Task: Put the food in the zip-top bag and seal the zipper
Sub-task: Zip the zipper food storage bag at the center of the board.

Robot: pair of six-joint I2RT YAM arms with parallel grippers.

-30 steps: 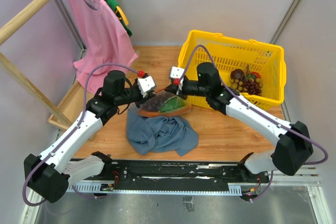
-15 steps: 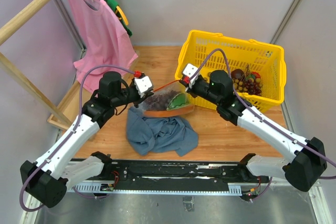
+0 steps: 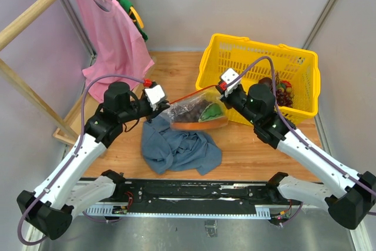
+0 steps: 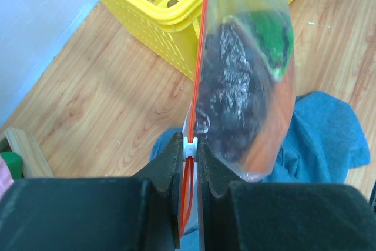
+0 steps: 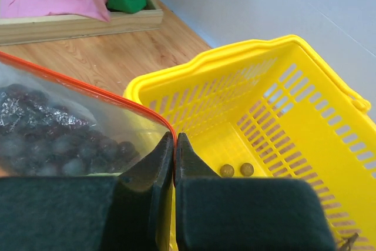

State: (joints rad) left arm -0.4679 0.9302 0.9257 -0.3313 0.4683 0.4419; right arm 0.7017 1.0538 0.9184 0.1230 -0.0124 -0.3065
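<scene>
The clear zip-top bag [image 3: 197,113] hangs stretched between my two grippers above the table. Inside it are the dark purple grapes [image 4: 235,92] and the orange-red wedge with green rind [image 4: 273,45]. My left gripper [image 3: 162,103] is shut on the left end of the orange-red zipper [image 4: 200,57], at its white slider [image 4: 189,147]. My right gripper [image 3: 220,89] is shut on the zipper's right end [image 5: 88,91], at the bag's corner beside the basket. The grapes also show through the bag in the right wrist view [image 5: 53,139].
A blue-grey cloth [image 3: 179,148] lies crumpled under the bag. A yellow basket [image 3: 258,57] at the back right holds a brownish-green grape bunch [image 3: 275,95] and a dark round fruit [image 3: 265,82]. A pink shirt [image 3: 114,33] hangs on a wooden rack at the back left.
The grippers have moved apart, the right one toward the basket and the left one only slightly up. The bag has been lifted and pulled taut between them, shifting right.
</scene>
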